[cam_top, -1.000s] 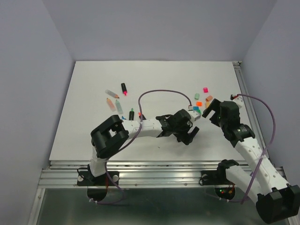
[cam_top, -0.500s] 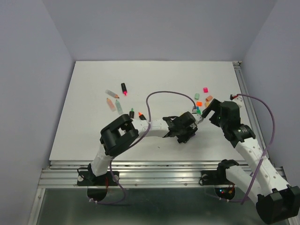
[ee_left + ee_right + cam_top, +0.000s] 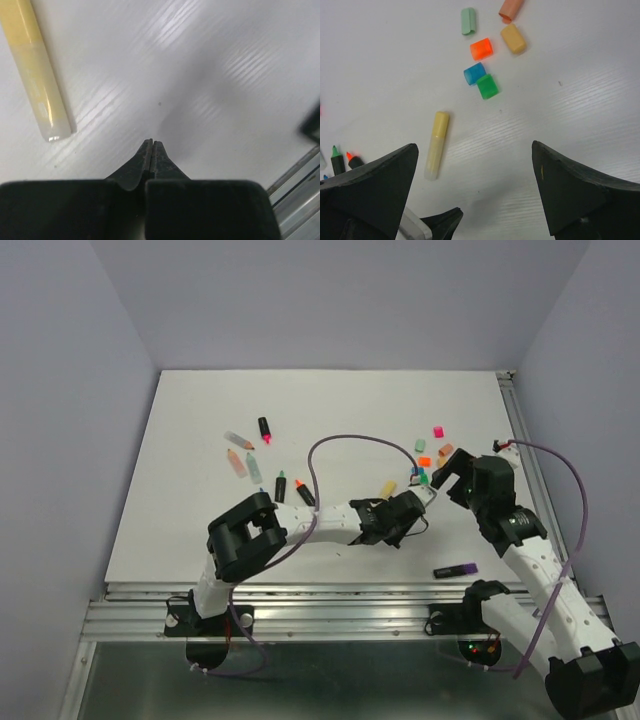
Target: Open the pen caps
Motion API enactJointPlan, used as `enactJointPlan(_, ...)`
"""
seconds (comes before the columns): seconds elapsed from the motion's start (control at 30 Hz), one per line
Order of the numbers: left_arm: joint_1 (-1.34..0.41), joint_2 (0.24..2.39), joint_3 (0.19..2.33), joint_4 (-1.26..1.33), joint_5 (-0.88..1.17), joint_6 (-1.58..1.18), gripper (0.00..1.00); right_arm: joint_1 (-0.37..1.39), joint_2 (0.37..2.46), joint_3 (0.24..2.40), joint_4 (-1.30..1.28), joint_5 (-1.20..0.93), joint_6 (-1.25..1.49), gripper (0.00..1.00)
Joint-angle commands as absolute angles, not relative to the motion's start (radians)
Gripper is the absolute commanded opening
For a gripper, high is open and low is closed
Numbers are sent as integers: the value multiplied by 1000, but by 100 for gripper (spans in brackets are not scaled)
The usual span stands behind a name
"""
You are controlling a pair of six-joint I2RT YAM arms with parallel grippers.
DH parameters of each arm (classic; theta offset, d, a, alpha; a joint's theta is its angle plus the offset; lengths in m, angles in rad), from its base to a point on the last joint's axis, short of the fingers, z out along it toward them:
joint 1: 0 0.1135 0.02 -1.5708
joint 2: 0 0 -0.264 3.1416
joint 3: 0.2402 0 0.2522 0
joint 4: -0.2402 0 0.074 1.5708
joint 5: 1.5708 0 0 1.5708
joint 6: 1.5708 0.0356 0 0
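Observation:
Several loose pen caps lie grouped ahead of my right gripper point(image 3: 475, 190): pale green point(image 3: 468, 21), orange point(image 3: 481, 49), peach point(image 3: 513, 38), blue point(image 3: 474, 73) and green point(image 3: 487, 86). A pink cap point(image 3: 438, 430) lies farther back. A yellow pen point(image 3: 436, 145) with its cap on rests left of the group, and it also shows as the yellow pen point(image 3: 40, 75) in the left wrist view. My left gripper point(image 3: 151, 145) is shut on nothing, its tips just over bare table right of that pen. My right gripper point(image 3: 447, 483) hangs wide open and holds nothing.
A black pen with a purple cap point(image 3: 455, 570) lies near the front right edge. Uncapped pens lie at the left: a black one with a pink tip point(image 3: 264, 428), pale translucent ones point(image 3: 238, 439), and black ones with a green tip point(image 3: 281, 483) and an orange tip point(image 3: 303, 492). A metal rail point(image 3: 300, 605) runs along the front.
My left gripper has shut. The yellow pen now lies uncovered beside it, and the purple-capped pen has appeared at the front right. The right gripper stays open.

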State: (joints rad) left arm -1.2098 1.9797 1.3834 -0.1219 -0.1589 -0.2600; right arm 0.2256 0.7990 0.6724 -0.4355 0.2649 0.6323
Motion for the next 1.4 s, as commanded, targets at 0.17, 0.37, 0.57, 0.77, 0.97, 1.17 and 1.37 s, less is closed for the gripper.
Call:
enactJointPlan(0.17,-1216,1775,1213,-158,-318,-390,0,232,776,695,-448,209,606,100)
enactJointPlan(0.37,-1216,1769,1192,-129,-307,-408,0,232,825,689,-485,219,629,100)
enactJointPlan(0.57,-1218,1712,1160,-65,-282,-399,3,232,841,687,-509,259,684,100)
enactJointPlan(0.77,-1204,1667,1144,-9,-324,-364,82,230,865,695,-515,210,695,100)
enactJointPlan(0.97,-1106,1782,1247,-6,-296,-288,98,232,856,696,-520,199,689,100)
enactJointPlan(1.17,-1029,1901,1347,33,-256,-187,98,232,841,715,-529,216,680,100)
enactJointPlan(1.37,-971,1986,1393,31,-132,-153,94,232,847,719,-529,221,667,100)
